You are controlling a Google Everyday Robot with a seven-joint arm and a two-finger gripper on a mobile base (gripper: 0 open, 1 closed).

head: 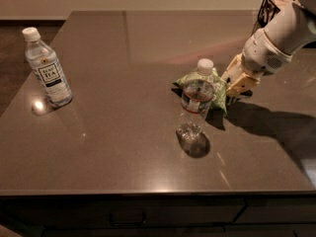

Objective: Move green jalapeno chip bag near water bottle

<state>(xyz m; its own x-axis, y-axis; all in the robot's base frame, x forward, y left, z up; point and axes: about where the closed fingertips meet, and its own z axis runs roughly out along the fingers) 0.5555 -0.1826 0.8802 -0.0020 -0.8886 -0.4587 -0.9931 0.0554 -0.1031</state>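
The water bottle [195,104] stands upright near the middle of the brown table [118,73], clear with a white cap and a red-and-blue band. The green jalapeno chip bag [217,89] lies right behind it and to its right, partly hidden by the bottle. My gripper [236,90] comes down from the right on a white arm and sits at the bag's right edge, touching or very close to it.
A second clear bottle [47,69] with a large white label and black lettering stands at the table's far left. A dark wire frame [269,9] stands beyond the table's back right corner. The table's front edge runs along the bottom.
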